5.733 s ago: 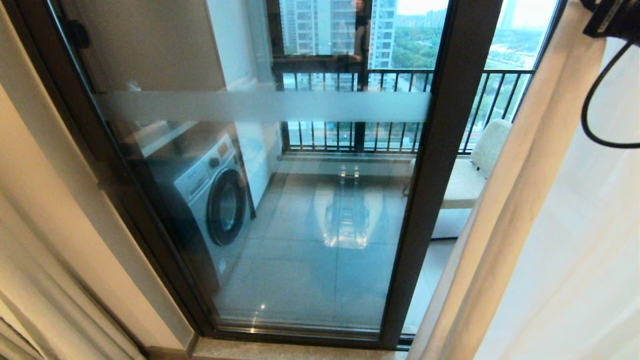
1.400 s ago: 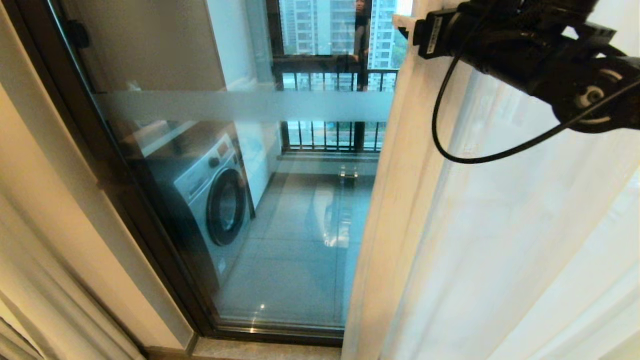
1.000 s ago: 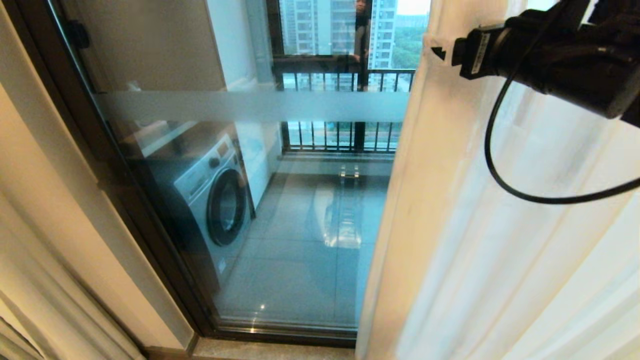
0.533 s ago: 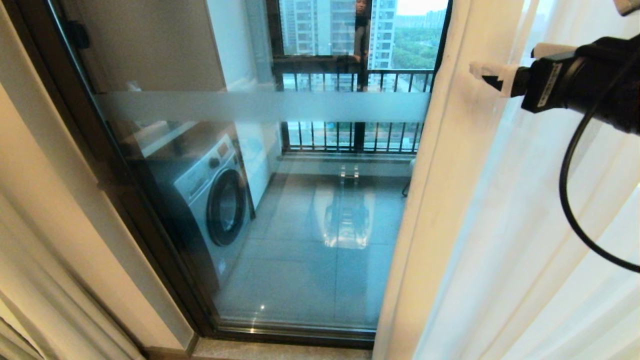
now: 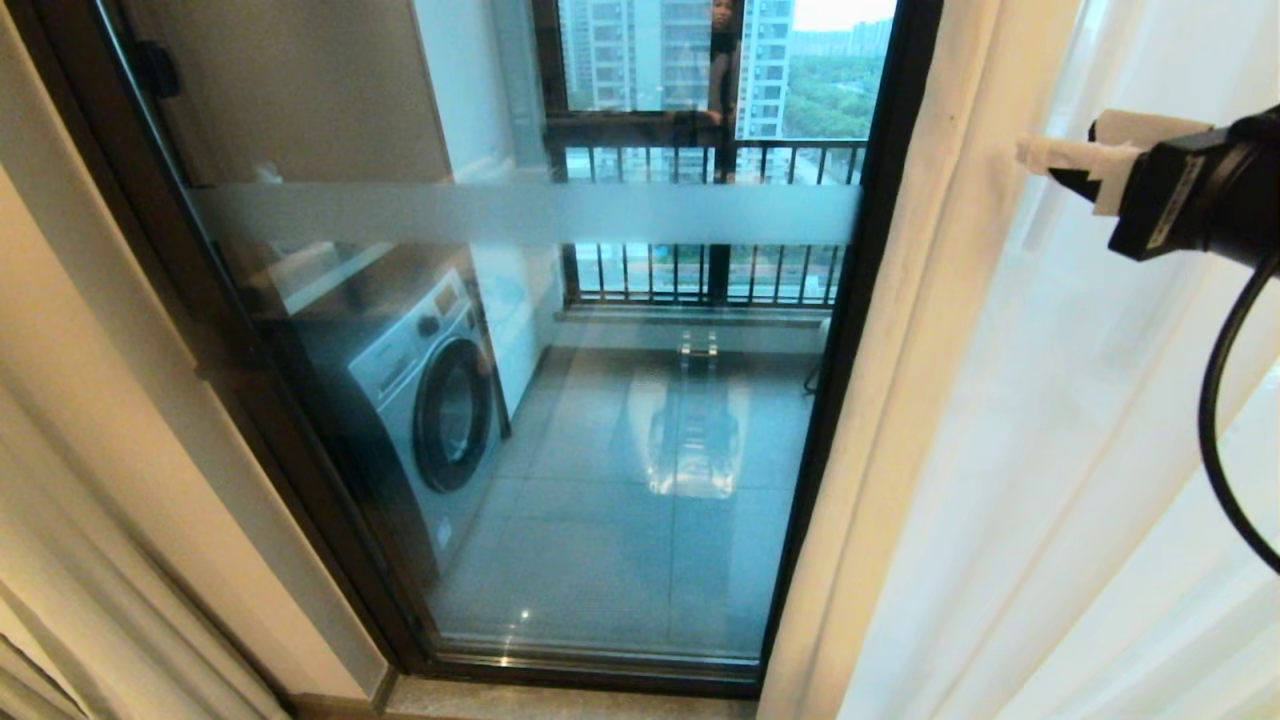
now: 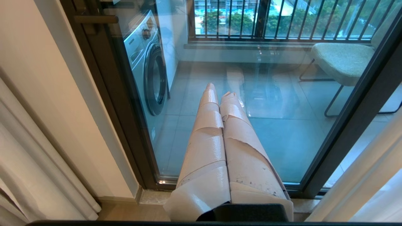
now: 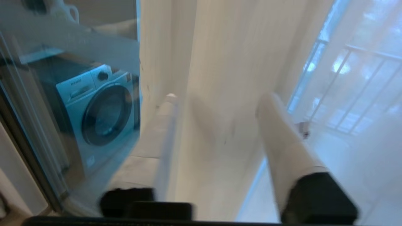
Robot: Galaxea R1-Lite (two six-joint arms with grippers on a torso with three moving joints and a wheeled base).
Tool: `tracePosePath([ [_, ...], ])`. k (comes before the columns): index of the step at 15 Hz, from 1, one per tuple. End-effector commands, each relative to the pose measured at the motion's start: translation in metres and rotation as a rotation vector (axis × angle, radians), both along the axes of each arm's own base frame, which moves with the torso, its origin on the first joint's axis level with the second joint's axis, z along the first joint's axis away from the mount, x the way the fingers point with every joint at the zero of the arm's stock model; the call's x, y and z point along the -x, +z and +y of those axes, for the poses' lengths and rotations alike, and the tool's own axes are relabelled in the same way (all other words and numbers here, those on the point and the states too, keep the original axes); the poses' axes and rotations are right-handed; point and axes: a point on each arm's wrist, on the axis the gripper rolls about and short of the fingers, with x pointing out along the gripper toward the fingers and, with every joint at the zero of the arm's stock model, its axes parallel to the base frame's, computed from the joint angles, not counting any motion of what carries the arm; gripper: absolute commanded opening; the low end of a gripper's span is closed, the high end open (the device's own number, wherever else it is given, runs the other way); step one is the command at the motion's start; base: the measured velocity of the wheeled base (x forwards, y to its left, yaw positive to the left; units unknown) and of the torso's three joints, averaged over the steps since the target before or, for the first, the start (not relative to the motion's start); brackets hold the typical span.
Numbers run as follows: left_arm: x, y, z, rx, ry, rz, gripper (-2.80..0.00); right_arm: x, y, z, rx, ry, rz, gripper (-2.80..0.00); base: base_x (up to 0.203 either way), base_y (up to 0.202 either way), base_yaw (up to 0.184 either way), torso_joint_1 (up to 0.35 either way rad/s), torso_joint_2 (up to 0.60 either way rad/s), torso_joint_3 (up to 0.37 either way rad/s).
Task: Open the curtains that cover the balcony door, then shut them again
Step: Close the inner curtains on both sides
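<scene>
The balcony door (image 5: pixel 600 450) is a glass pane in a black frame with a frosted stripe (image 5: pixel 520 212). The right cream curtain (image 5: pixel 900 350) hangs just right of the door's black post (image 5: pixel 860 300), and the pane is uncovered. My right gripper (image 5: pixel 1065 142) is up at the right, level with the curtain's upper part and just right of its edge. In the right wrist view this gripper (image 7: pixel 216 99) is open, its taped fingers apart, with the curtain (image 7: pixel 226 47) in front of the gap. My left gripper (image 6: pixel 218 91) is shut, empty and parked low before the door (image 6: pixel 282 131).
Thin white sheer fabric (image 5: pixel 1100 450) hangs right of the curtain. More cream folds (image 5: pixel 60 600) hang at the far left. Behind the glass are a washing machine (image 5: pixel 430 400), a railing (image 5: pixel 700 270) and a chair (image 6: pixel 342 59). A black cable (image 5: pixel 1215 420) loops under my right arm.
My right gripper has moved to the right and lower in the head view. The curtain's edge has gone right with it, uncovering the door's black post.
</scene>
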Motion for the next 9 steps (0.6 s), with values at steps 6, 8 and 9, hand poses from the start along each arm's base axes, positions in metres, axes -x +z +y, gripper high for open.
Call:
tracePosePath([
  [6,0.0,0.0,0.0,0.0,-0.001,-0.001,-2.8,0.046,-0.047,-0.036,0.061,-0.106,0.182,-2.8,0.0,0.0,0.0,0.0,0.0,0.0],
  [8,0.0,0.0,0.0,0.0,-0.001,0.001,-2.8,0.057,-0.057,-0.051,0.065,-0.162,0.224,-2.8,0.0,0.0,0.0,0.0,0.0,0.0],
  [9,0.0,0.0,0.0,0.0,-0.001,-0.001,-2.8,0.063,-0.061,-0.056,0.066,-0.181,0.243,-2.8,0.0,0.0,0.0,0.0,0.0,0.0],
])
